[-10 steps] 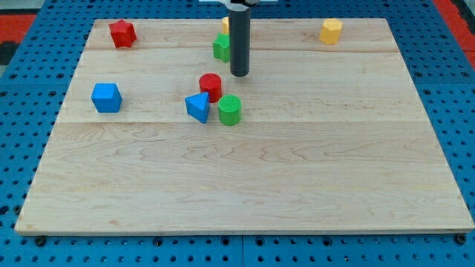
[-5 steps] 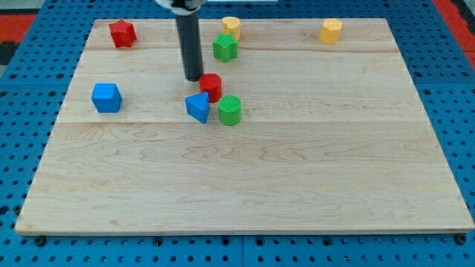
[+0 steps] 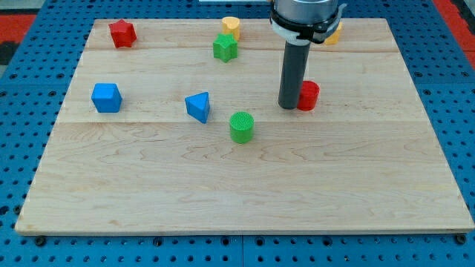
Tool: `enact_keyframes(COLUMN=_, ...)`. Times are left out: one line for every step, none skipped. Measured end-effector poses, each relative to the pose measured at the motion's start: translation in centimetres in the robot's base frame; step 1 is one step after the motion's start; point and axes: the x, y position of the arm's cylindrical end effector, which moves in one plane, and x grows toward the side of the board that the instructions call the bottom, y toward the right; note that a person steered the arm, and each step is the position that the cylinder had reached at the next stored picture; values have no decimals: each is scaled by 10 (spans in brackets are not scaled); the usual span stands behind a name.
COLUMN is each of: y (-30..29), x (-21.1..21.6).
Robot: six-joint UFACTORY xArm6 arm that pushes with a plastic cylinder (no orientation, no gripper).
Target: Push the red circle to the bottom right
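Observation:
The red circle (image 3: 309, 96) stands on the wooden board right of the middle, in the upper half. My tip (image 3: 288, 106) is directly at its left side, touching or nearly touching it. The dark rod rises from there to the view's top and hides part of the red circle's left edge.
A green circle (image 3: 241, 127) lies below and left of my tip. A blue triangle (image 3: 198, 106) and a blue cube (image 3: 106, 97) lie further left. A green star (image 3: 225, 48), a yellow block (image 3: 231, 27), a red star (image 3: 122, 33) and another yellow block (image 3: 332, 32) line the top.
My tip swept from the red circle's upper left to the right, pushing the red circle rightward. The green circle shifted slightly down and right. The blue triangle stayed.

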Motion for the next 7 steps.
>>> enact_keyframes(y=3, x=38)
enact_keyframes(y=-13, x=-23)
enact_keyframes(y=21, x=-46)
enact_keyframes(y=35, x=-14)
enact_keyframes(y=35, x=12)
enact_keyframes(y=34, x=-25)
enact_keyframes(y=18, x=-42)
